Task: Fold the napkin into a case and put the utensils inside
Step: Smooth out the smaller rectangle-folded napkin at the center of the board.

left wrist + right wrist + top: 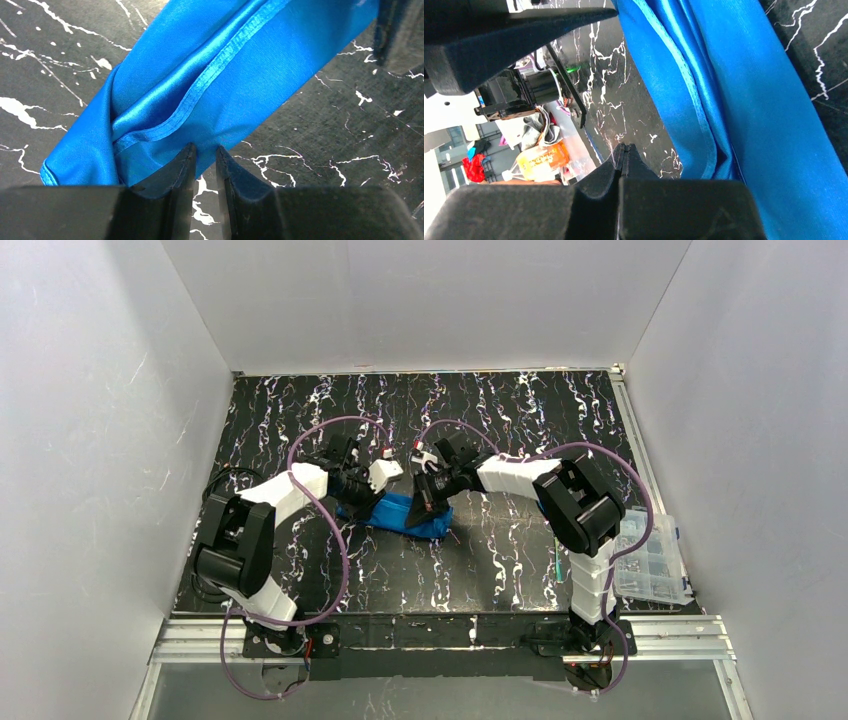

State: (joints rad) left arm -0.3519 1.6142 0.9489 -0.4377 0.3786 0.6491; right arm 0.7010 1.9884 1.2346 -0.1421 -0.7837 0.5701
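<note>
The bright blue napkin (405,515) lies mid-table, folded into a long layered band with its stitched hem (200,95) showing. It is not a wedge-shaped case. My left gripper (358,498) is at the band's left end. In the left wrist view its jaws (205,149) stand a narrow gap apart over the cloth's near edge, and bare table shows between them. My right gripper (432,502) is over the band's right part. Its fingers (625,146) are shut on nothing, just beside the napkin (744,100). A thin blue-green streak (556,565) by the right arm may be the utensils, mostly hidden.
A clear plastic compartment box (655,560) sits at the table's right edge. Purple cables (330,530) loop from both arms over the black marbled tabletop (500,420). White walls close in the left, back and right sides.
</note>
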